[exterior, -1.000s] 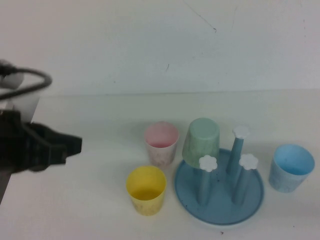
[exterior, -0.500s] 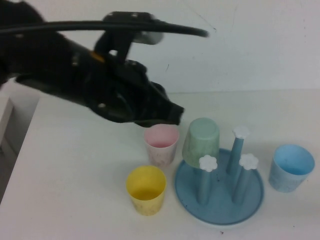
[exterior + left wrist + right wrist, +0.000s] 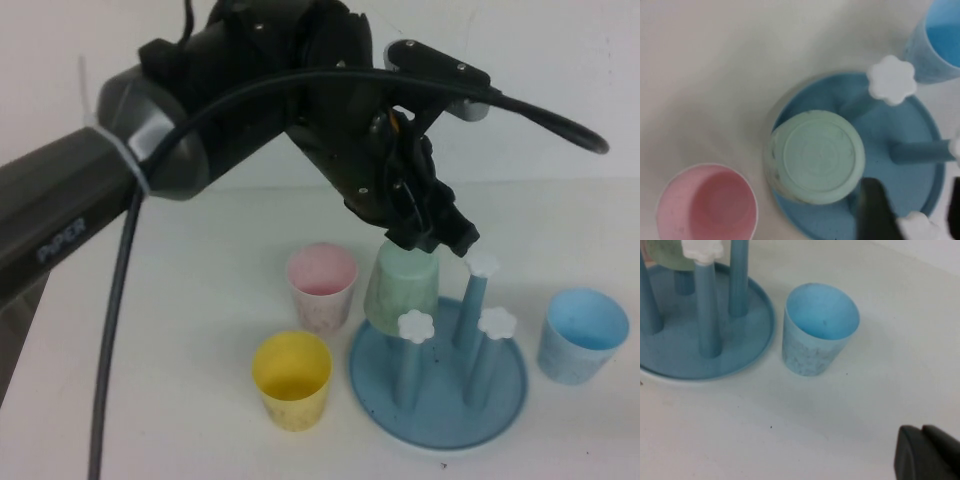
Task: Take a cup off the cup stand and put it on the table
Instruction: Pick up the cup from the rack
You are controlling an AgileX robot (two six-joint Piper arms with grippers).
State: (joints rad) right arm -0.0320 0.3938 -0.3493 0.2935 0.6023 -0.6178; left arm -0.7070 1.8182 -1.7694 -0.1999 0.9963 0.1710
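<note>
At the bottom centre of the high view, nearest the camera, a yellow cup (image 3: pixel 292 379) stands upright on the table (image 3: pixel 150 400), just left of the cup stand (image 3: pixel 438 385). The stand's blue tray carries upright pegs with white flower caps. On its far-left peg, near the frame's centre, the cup (image 3: pixel 402 284) sits upside down, its flat base facing up. A pink cup (image 3: pixel 322 287) stands just left of it, and a light blue cup (image 3: pixel 582 335) sits at the right edge, beside the tray.

Above the mint cup hovers the left gripper (image 3: pixel 435 238), its arm filling the upper left and centre. Its jaws are partly open; whether they are moving, I cannot tell. The right gripper (image 3: pixel 927 455) shows only as a dark tip low in its wrist view, near the light blue cup; its jaws are shut, holding nothing.

The likely risk: the white-capped pegs stand close beside the cup, so a finger descending off-centre could catch a cap, or knock the pink cup over.
</note>
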